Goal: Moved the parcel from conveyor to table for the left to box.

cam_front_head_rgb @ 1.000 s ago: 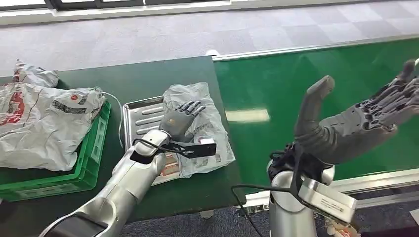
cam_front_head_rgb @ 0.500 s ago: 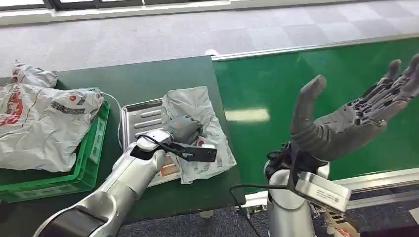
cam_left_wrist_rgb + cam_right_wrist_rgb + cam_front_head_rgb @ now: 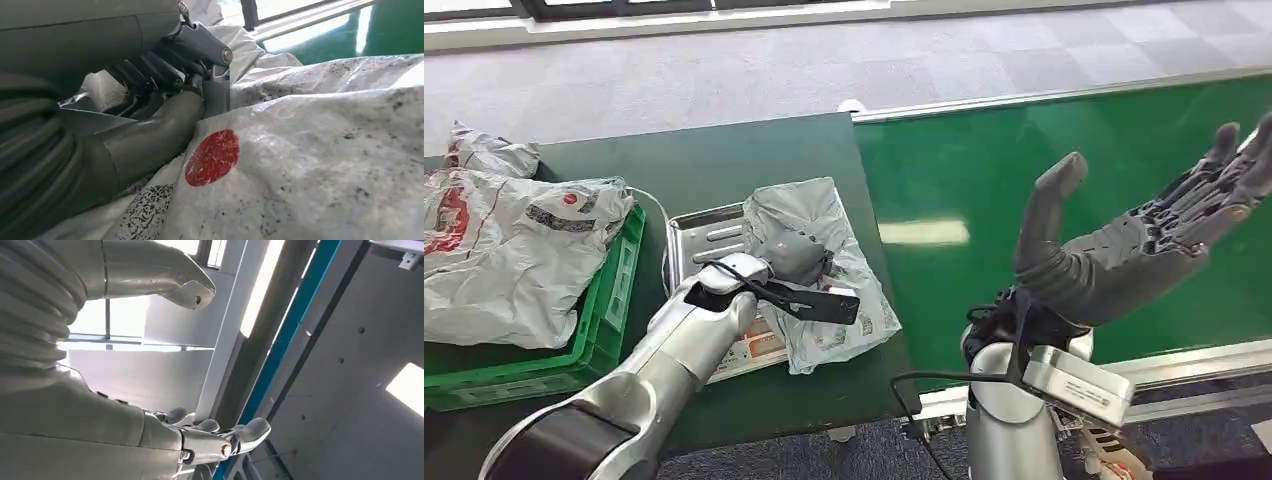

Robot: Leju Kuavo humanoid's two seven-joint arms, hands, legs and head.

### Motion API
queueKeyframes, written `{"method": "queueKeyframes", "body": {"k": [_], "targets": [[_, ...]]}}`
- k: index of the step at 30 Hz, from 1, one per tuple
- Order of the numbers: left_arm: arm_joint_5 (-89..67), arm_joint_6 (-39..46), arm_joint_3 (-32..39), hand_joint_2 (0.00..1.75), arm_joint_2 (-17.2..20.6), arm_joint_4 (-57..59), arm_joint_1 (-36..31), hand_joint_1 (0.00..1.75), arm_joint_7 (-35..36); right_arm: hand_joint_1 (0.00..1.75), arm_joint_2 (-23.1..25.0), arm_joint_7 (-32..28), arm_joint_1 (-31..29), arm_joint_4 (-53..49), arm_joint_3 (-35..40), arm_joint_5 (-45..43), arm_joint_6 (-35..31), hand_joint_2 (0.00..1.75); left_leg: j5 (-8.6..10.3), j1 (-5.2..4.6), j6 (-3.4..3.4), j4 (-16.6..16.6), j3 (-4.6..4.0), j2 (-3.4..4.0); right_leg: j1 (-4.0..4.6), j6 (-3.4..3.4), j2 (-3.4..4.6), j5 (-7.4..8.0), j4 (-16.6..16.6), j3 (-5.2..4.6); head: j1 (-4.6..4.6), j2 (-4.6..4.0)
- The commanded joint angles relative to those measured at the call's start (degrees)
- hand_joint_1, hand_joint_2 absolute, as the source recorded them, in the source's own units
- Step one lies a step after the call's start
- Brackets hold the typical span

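A crumpled grey plastic parcel (image 3: 829,305) lies on a metal tray (image 3: 704,228) on the dark green table (image 3: 724,160). My left hand (image 3: 792,255) sits on top of the parcel with its fingers curled into the plastic, gripping it. The left wrist view has the hand (image 3: 150,95) closed on a fold of the parcel (image 3: 310,165), which bears a red dot. Above the green conveyor belt (image 3: 964,170), my right hand (image 3: 1144,240) is raised palm up, fingers spread, holding nothing. In the right wrist view that hand (image 3: 100,400) points toward the ceiling.
A green crate (image 3: 614,300) at the table's left holds several more grey parcels (image 3: 514,250). The conveyor's metal rail (image 3: 1184,365) runs along its near edge. Grey carpet lies beyond the table and belt.
My left hand lay flat with fingers stretched over the parcel a second ago; its fingers have since curled in and bunched the plastic. The right hand has stayed raised, shifting only slightly.
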Motion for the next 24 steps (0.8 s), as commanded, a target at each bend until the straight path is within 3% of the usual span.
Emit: {"method": "queueKeyframes", "body": {"k": [1,4,6,7,8,13,22,24], "targets": [[2.91,17.04,0.04,1.75,1.31,-0.49,-1.33,1.75,1.8,0.0,-0.41,-0.05,1.52,-0.61,-3.95,1.3,-0.18,1.75,0.05,0.03,0.09,-0.14,0.08,-0.07,0.04,-0.06,0.11,0.07,-0.18,0.09,-0.02,0.0],[7.84,36.0,6.46,1.75,1.64,-10.47,-0.09,1.75,4.59,0.0,-0.41,-0.05,2.18,-1.82,-4.86,0.94,-0.18,1.75,0.02,0.05,0.04,0.01,-0.05,-0.1,0.05,-0.03,0.0,0.02,-0.04,-0.02,0.0,0.0],[10.41,39.81,8.74,1.75,2.64,-16.23,1.67,1.75,4.81,0.0,-0.41,-0.05,2.2,-1.61,-4.98,0.6,-0.18,1.75,0.03,0.07,0.01,0.05,-0.16,-0.05,0.08,-0.04,0.05,0.05,-0.03,-0.13,0.0,0.0],[11.43,40.02,9.59,1.75,3.41,-19.03,2.8,1.66,5.11,0.0,-0.41,-0.05,2.11,-1.27,-5.06,0.52,-0.18,1.75,0.05,0.07,0.05,-0.03,-0.13,-0.09,0.08,-0.06,0.08,0.06,-0.1,-0.1,0.0,0.0],[11.95,38.39,9.8,1.75,3.75,-19.75,3.15,0.0,5.38,0.0,-0.41,-0.05,2.06,-1.03,-5.09,0.56,-0.18,1.75,0.04,0.04,0.03,-0.06,-0.09,0.02,0.05,-0.05,0.16,0.07,-0.09,-0.1,-0.02,0.0],[16.31,20.06,7.28,1.75,5.76,-17.12,2.2,0.0,0.76,0.0,-0.41,-0.05,1.35,2.53,-3.16,-0.57,-0.18,1.75,0.03,0.02,0.0,-0.06,-0.02,0.06,0.03,-0.05,0.18,0.04,-0.04,-0.07,0.0,0.0],[13.21,15.26,4.45,1.75,6.7,-9.54,-2.91,0.0,1.88,0.0,-0.41,-0.05,0.54,4.63,-2.44,-1.21,-0.18,1.75,0.06,0.04,0.02,-0.06,-0.12,-0.01,0.05,-0.06,0.14,0.07,-0.06,-0.11,-0.02,0.0],[10.42,6.93,1.5,1.75,7.16,-3.32,-6.58,0.0,3.39,0.0,-0.41,-0.05,-0.18,5.91,-1.87,-1.32,-0.18,1.75,0.06,0.05,0.02,-0.03,-0.14,-0.02,0.06,-0.07,0.13,0.07,-0.05,-0.13,-0.02,0.0]]}}
